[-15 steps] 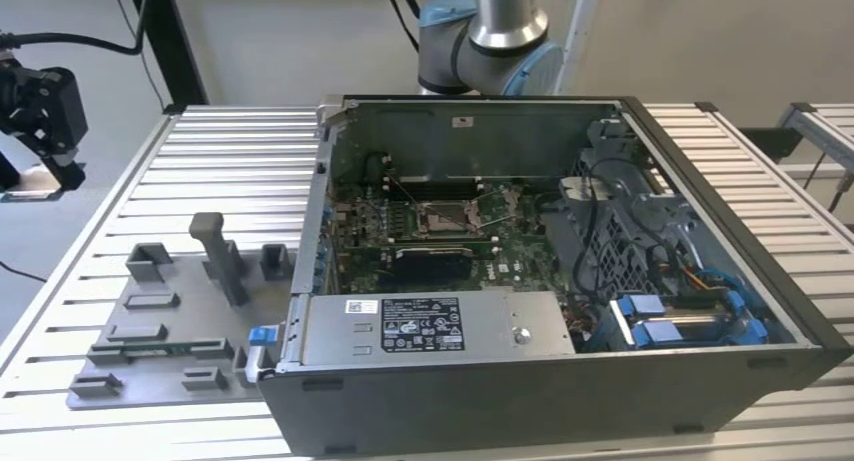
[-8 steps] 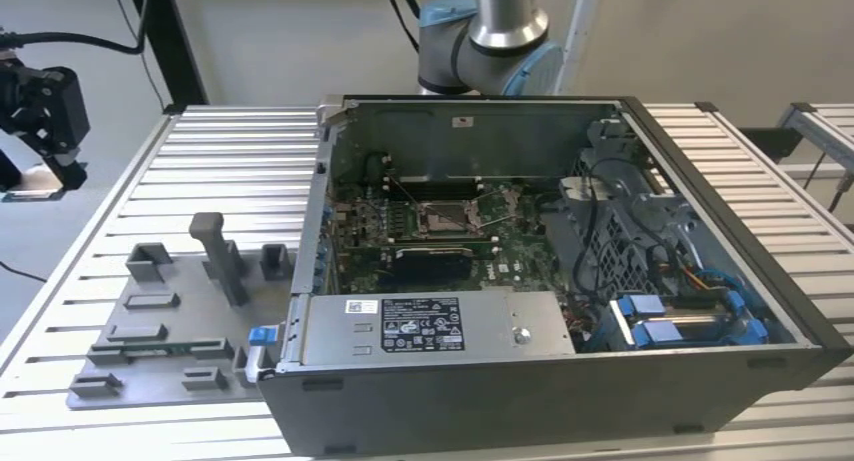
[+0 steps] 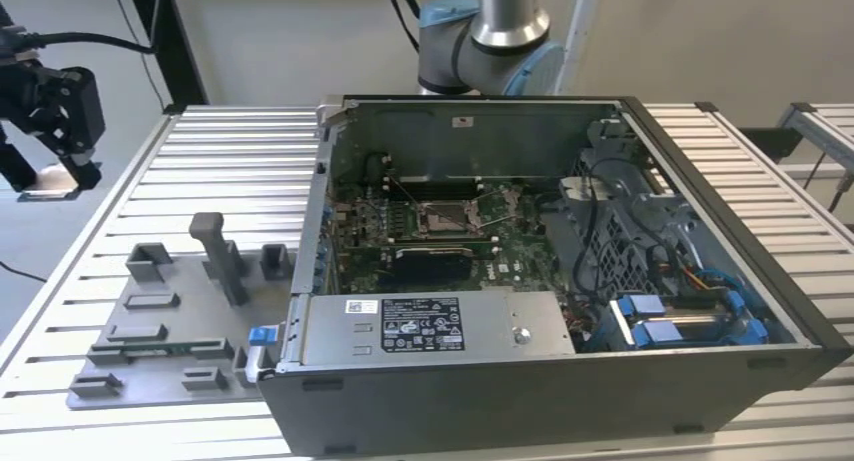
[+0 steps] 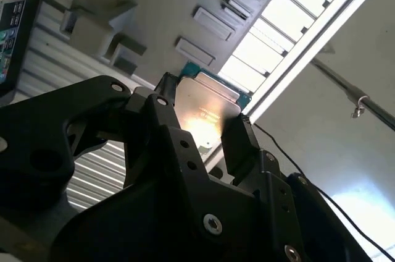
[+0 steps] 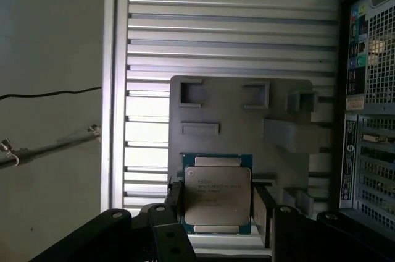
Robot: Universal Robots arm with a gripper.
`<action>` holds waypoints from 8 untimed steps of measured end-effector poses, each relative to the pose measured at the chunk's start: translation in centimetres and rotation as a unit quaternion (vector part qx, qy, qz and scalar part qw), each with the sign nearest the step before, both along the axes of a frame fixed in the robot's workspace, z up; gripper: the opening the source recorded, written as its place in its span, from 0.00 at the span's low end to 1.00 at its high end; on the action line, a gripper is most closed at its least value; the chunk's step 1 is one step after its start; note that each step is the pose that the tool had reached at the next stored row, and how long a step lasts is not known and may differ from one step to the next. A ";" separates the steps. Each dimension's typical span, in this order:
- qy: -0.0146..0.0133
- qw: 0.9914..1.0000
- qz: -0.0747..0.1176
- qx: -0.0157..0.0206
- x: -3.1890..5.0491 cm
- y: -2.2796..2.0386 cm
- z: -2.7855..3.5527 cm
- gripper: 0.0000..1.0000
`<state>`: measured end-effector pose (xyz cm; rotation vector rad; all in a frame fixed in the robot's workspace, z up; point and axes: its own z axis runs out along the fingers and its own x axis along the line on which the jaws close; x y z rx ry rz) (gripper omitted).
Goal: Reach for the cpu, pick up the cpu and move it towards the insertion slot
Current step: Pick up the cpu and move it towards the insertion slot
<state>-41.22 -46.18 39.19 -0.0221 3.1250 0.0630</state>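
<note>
The pincer (image 3: pixel 51 181) hangs high off the ribbed metal worktop (image 3: pixel 227 151) at the exterior view's left. Its blocky black body is upright and its fingers point down. The arm's grey and pale blue base joint (image 3: pixel 481 41) stands well apart from it, behind the open computer case (image 3: pixel 561 381).

The pincer is closed on the cpu (image 3: pixel 47 191). In both wrist views the two matt black fingers (image 5: pixel 262 209) press on opposite edges of the chip, which sits flat between them. The cpu (image 5: pixel 217 194) is a thin square with a smooth, pale silvery lid that has stepped corners. A teal-green board rim shows around the lid. In the second wrist view the cpu (image 4: pixel 207 110) catches a warm glare on its metal face, and the pincer (image 4: pixel 200 114) shows bolted, angular black plates.

Below the pincer (image 5: pixel 217 203) lies a flat grey plastic fixture plate (image 5: pixel 234 114) with raised rectangular blocks and shallow pockets. It rests on the worktop's long parallel aluminium slats.

The insertion slot (image 3: pixel 445 217) is a square socket with a shiny metal frame on the green board inside the case. It is well apart from the pincer, towards the exterior view's right.
</note>
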 end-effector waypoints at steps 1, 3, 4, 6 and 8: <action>0.000 1.000 0.000 0.000 0.21 0.00 0.00 0.00; 0.000 1.000 0.000 0.000 0.68 0.00 0.01 0.00; 0.000 1.000 0.000 0.000 0.92 0.00 0.01 0.00; 0.000 1.000 0.000 0.000 1.38 0.00 0.00 0.00; 0.000 1.000 0.000 0.000 1.83 0.00 0.00 0.00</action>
